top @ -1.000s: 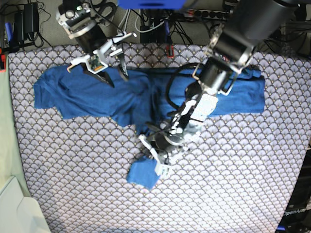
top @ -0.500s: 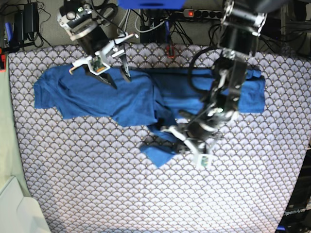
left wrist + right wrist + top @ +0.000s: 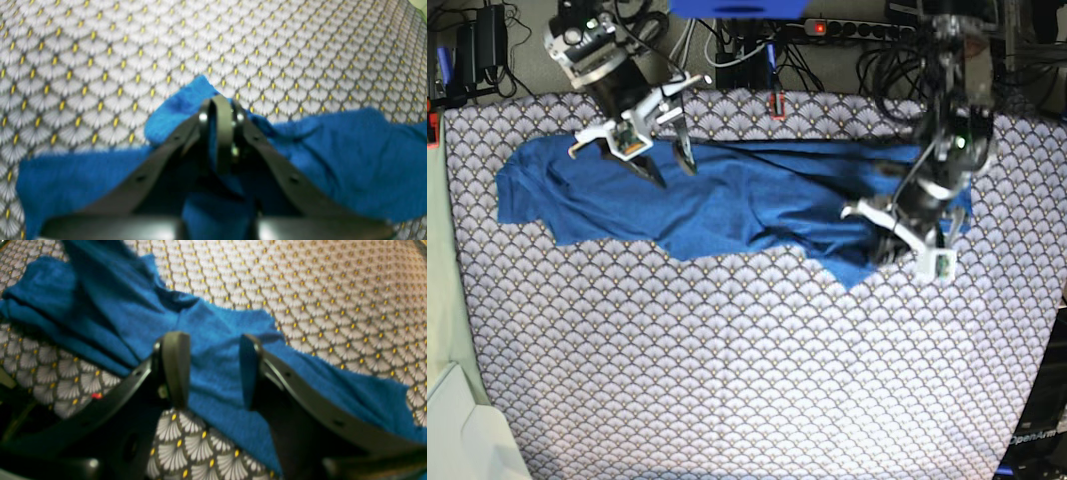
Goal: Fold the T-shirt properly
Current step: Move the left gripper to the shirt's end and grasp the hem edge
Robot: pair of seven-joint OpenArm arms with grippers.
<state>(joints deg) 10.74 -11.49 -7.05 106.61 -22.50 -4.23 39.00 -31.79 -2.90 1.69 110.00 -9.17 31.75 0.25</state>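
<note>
Left gripper [image 3: 889, 243]: jaws closed, pinching a fold of the T-shirt [image 3: 727, 205]; near the table cloth's [image 3: 727, 380] right edge.
Left arm: reaches down from the far right corner.
Right gripper [image 3: 670, 162]: jaws parted, nothing between them; poised over the far left.

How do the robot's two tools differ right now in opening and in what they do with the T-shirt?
The left tool is shut, pinching a fold of the T-shirt; the right tool is open and holds nothing. The left works at the shirt's near edge, the right above its far edge. Both are dark and over blue fabric.
</note>
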